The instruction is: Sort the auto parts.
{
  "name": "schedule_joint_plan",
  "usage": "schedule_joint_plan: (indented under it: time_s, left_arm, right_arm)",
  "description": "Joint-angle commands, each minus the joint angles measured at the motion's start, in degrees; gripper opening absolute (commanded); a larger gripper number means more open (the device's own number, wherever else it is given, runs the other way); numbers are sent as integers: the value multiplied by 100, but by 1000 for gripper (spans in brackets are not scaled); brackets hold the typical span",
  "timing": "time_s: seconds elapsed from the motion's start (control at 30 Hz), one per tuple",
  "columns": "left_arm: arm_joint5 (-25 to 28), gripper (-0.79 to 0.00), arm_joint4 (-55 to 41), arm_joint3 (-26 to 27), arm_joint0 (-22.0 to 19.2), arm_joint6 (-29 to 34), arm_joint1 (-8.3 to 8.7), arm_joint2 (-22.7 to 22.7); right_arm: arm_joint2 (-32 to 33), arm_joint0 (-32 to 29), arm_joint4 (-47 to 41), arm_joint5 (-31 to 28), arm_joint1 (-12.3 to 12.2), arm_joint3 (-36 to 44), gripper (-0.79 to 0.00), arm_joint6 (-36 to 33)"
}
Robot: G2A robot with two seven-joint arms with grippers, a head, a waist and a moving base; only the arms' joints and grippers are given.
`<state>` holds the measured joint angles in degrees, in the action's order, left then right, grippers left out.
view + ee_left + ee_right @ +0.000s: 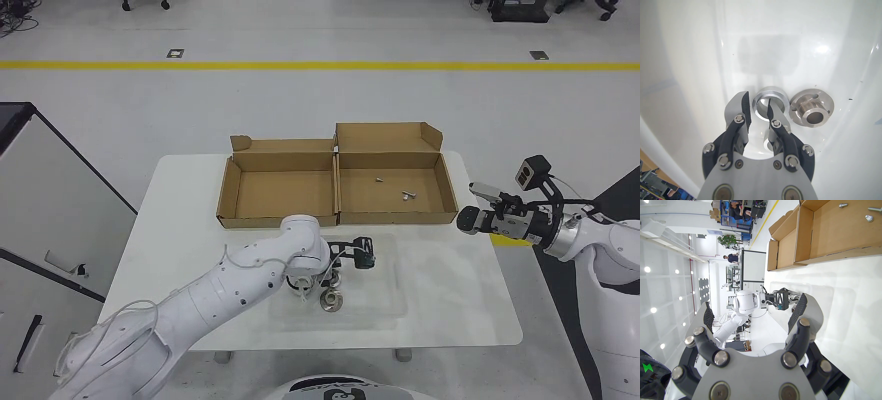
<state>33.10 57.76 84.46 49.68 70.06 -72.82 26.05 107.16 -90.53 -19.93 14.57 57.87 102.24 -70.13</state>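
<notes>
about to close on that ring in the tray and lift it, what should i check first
1. Left gripper straddles the wall of the silver ring, one jaw inside the bore and one outside: ok.
2. Jaws clamped on that wall: not ok, a gap shows beside each pad.
3. Flanged bushing clear of the jaws: ok. Whether it touches the ring: cannot tell.
4. Left cardboard box open to receive a part: ok.
5. Right gripper out of the way, open and far from the tray: ok.
</notes>
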Motion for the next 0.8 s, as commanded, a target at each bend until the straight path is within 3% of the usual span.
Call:
schedule_joint_plan:
  time_s: [0.0, 0.03, 0.07, 0.4, 0.77]
  left_arm:
    - [-7, -671, -3, -18, -6, 0, -9, -12]
    - [-10, -767, -4, -25, -10, 4, -13, -18]
    - [-13, -785, 3, -28, -14, 4, -17, -24]
    - [-180, -785, -3, 208, -3, -180, 25, 183]
    - [-104, -785, -356, 1474, 304, -99, 344, 1008]
  right_arm:
    - [0, 0, 0, 0, 0, 0, 0, 0]
    - [0, 0, 0, 0, 0, 0, 0, 0]
    - [0, 0, 0, 0, 0, 0, 0, 0]
    - [0, 0, 0, 0, 0, 0, 0, 0]
    - [0, 0, 0, 0, 0, 0, 0, 0]
